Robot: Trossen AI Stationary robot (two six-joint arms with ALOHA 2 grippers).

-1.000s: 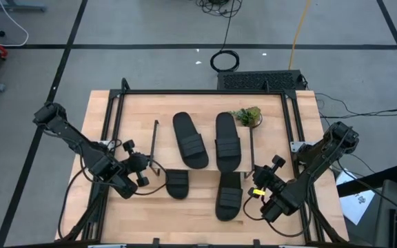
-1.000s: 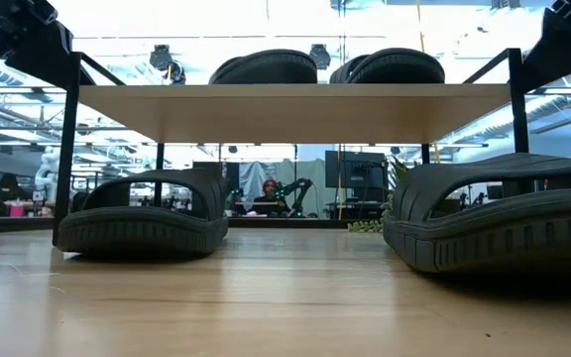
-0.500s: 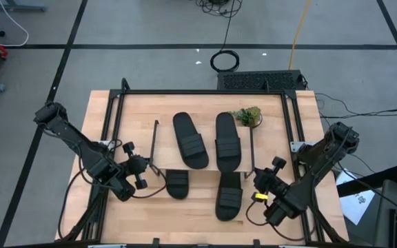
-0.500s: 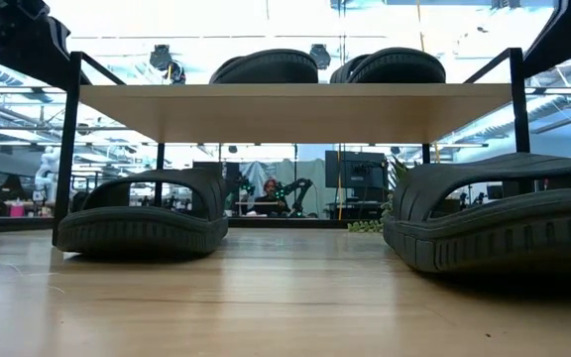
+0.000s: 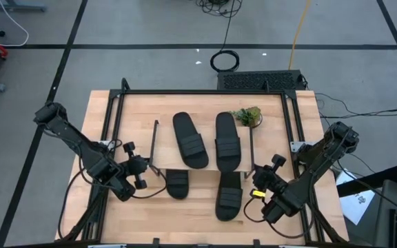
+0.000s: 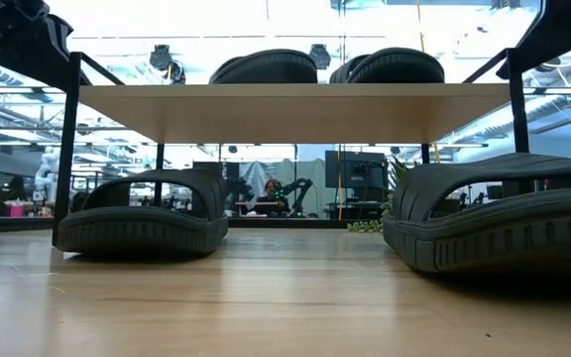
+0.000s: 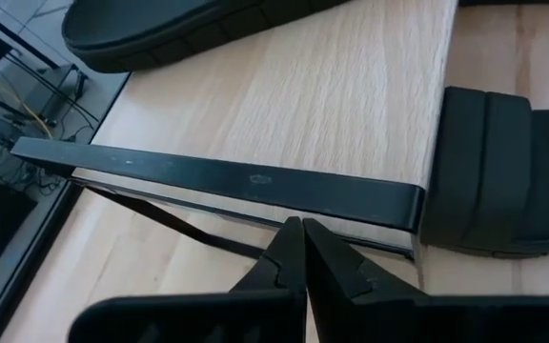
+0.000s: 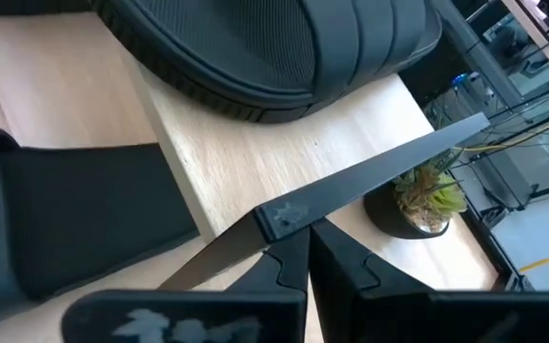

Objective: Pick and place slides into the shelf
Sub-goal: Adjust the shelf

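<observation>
The shelf [image 5: 209,157] stands mid-table on its black wire side frames. Two black slides [image 5: 190,141] [image 5: 227,141] lie on its light top board [image 6: 295,111]. Two more slides [image 5: 177,184] [image 5: 229,195] rest on the tabletop, their far ends under the board and their near ends sticking out. My left gripper [image 7: 299,225] is shut at the left side frame's black bar [image 7: 236,176], by the near left corner. My right gripper [image 8: 303,234] is shut at the right frame's bar [image 8: 379,176], by the near right corner. My left gripper's shut fingertips come slanting down from the table's left at the left side frame, just below its flat black bar [image 7: 284,195]. I cannot tell whether they touch it. My right gripper's shut fingertips come slanting down from the table's right and meet the underside of the right frame's bar [image 8: 279,217]. I cannot tell whether they touch it.
A small potted plant [image 5: 247,116] stands on the table by the shelf's far right corner. A black metal frame [image 5: 123,93] runs round the tabletop. Bare wood lies near the front edge [image 6: 285,297].
My right gripper has rolled slightly about the line it points along. The shelf and the slides have stayed where they were.
</observation>
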